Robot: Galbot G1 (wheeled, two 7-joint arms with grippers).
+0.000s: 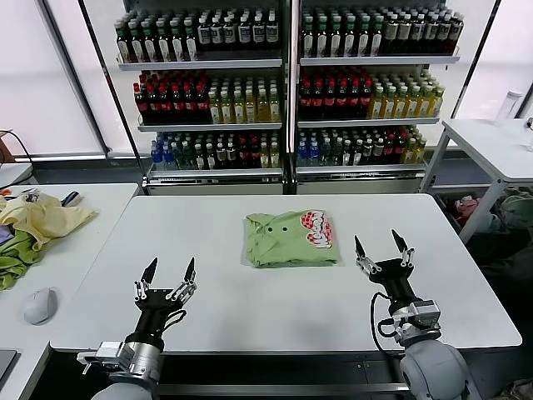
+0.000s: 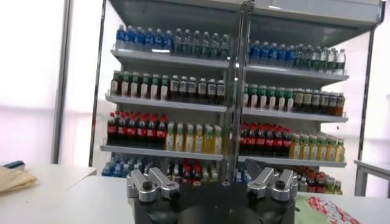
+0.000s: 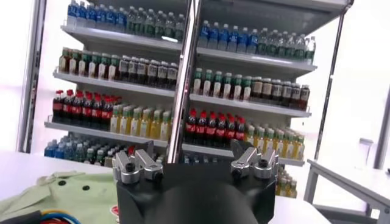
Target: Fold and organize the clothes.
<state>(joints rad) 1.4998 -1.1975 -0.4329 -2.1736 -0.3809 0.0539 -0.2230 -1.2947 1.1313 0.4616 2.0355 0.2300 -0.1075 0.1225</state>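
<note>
The clothes are one light green shirt (image 1: 283, 242), lying folded into a compact rectangle in the middle of the white table (image 1: 250, 308). Its red-and-white print (image 1: 321, 229) faces up on the right side. My left gripper (image 1: 171, 267) hovers open near the table's front left, well short of the shirt, with nothing between its fingers. To the right of the shirt, my right gripper (image 1: 376, 242) is also open and empty, fingers pointing up and away. A corner of the shirt (image 3: 67, 195) shows in the right wrist view, and its printed edge (image 2: 332, 210) shows in the left wrist view.
A second table on the left carries a pale yellow garment (image 1: 46, 218), a darker green cloth (image 1: 15, 260) and a mouse (image 1: 40, 305). Shelves of bottles (image 1: 283, 92) stand behind the table. Another white table (image 1: 491, 146) is at the back right.
</note>
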